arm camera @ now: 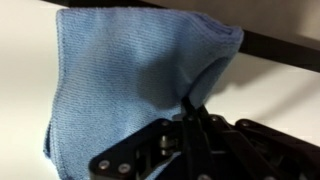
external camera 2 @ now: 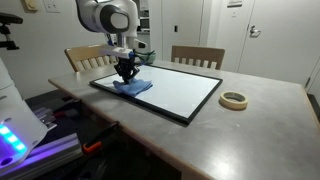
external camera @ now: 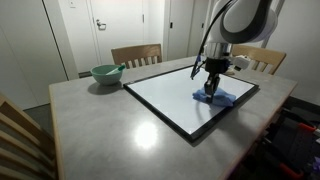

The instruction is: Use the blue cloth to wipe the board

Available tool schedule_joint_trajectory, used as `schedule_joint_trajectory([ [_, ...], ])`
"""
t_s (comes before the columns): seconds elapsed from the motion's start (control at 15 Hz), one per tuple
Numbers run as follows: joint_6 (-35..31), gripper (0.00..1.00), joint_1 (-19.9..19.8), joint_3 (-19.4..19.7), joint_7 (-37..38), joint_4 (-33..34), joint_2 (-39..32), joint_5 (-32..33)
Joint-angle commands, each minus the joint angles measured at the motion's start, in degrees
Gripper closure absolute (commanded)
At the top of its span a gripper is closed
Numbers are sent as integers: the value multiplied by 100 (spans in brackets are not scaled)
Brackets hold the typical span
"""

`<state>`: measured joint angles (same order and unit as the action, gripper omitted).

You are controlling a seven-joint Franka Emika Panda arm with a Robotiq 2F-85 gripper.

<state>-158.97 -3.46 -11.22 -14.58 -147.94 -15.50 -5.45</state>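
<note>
The blue cloth (external camera: pixel 222 98) lies on the board (external camera: pixel 170 95), a white board with a thin black frame, near the middle of one edge. It shows in both exterior views, cloth (external camera 2: pixel 133 87) and board (external camera 2: pixel 180 92). My gripper (external camera: pixel 211 88) stands straight down on the cloth, also in an exterior view (external camera 2: pixel 125 76). In the wrist view the jaws (arm camera: pixel 192 112) are shut together, pinching a fold of the cloth (arm camera: pixel 120 70), with the board's white surface and black frame (arm camera: pixel 280 50) beside it.
A pale green bowl (external camera: pixel 106 74) sits on the grey table beside the board. A roll of tape (external camera 2: pixel 234 100) lies on the table past the board's other end. Wooden chairs (external camera: pixel 136 54) stand at the far edge.
</note>
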Motion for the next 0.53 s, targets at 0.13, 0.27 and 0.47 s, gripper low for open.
schedule_joint_trajectory([
  [0.13,190,99,418,-98,436,330,-369,-133],
  [0.27,234,99,566,-99,618,447,-454,-103],
  [0.47,331,99,750,-103,831,658,-583,-77],
])
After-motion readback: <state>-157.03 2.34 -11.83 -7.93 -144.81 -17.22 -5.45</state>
